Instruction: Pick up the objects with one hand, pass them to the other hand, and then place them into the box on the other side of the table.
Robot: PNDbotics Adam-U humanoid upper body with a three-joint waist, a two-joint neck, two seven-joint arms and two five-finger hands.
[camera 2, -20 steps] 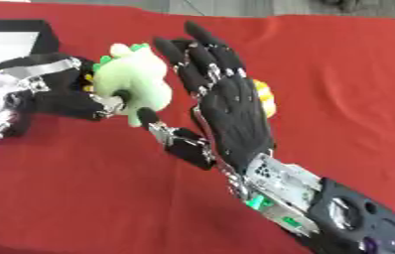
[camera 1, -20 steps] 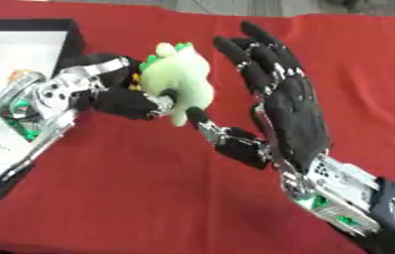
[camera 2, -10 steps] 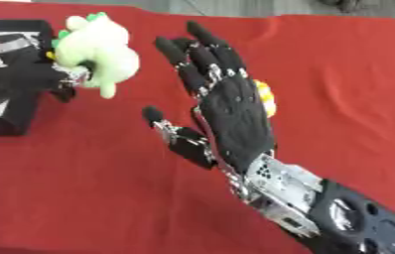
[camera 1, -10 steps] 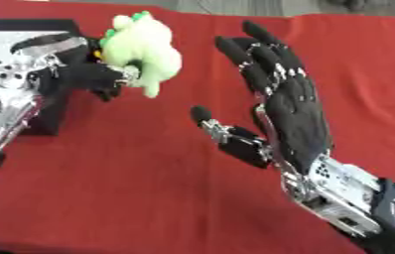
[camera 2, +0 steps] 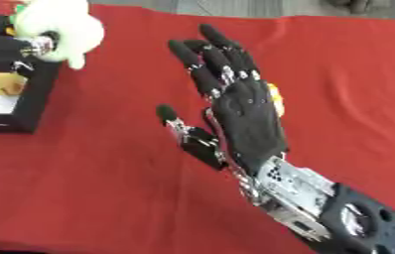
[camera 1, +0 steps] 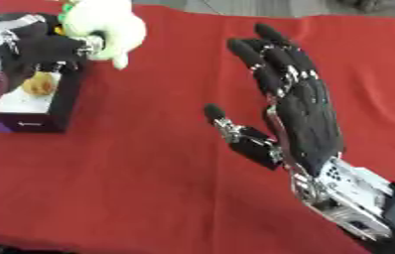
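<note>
At far left, the left robot hand has its fingers curled round one pale green plush toy, carried above and to the right of one dark, white-lined open box that holds a small tan lump. The placing step seems in hand; next the toy wants moving over the box's opening and releasing. To the right, the empty right robot hand stands upright above the red-covered desk, fingers spread wide, with one yellow-orange object just behind it.
</note>
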